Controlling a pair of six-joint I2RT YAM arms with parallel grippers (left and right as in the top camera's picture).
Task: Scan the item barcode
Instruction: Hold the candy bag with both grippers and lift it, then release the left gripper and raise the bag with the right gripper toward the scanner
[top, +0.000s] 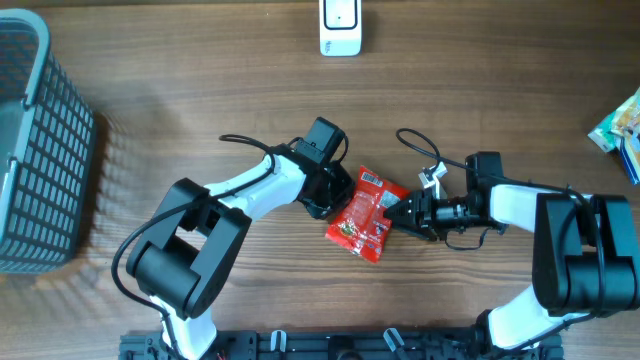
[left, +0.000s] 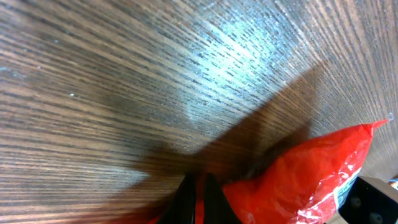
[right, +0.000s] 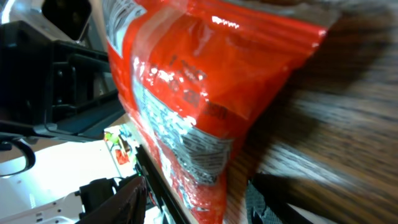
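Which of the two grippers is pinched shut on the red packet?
The left gripper: its fingers clamp the edge of the red packet. The right gripper has its fingers apart around the opposite edge.

Your snack bag is shiny, crinkly red plastic film; the table is dark wood grain with a soft sheen, basket matt grey plastic.

The snack bag is bright red, with a white label patch and small green marks at one end. The tabletop is dark brown with fine wood grain. The basket is grey, in a grid pattern. The left arm and the right arm are white with black parts.
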